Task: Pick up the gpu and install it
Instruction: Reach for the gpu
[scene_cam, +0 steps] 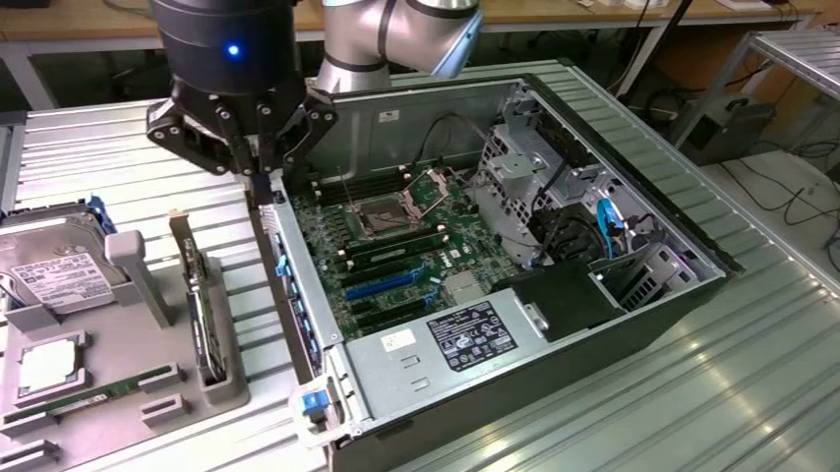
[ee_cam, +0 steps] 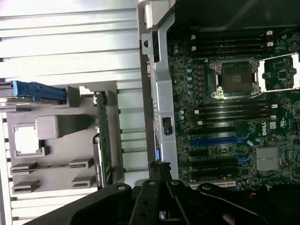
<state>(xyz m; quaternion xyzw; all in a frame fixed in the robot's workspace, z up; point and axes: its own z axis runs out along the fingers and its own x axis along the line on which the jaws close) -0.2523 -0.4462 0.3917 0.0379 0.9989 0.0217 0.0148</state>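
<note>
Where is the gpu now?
At the exterior view's left, the gpu stands on edge in the gray holder, between the hard drive and the computer case.

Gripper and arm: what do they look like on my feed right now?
The arm has rounded silver-grey joints. At its end is a glossy black cylindrical housing with one small blue light. The gripper is black, built of angular bolted linkages.
</note>
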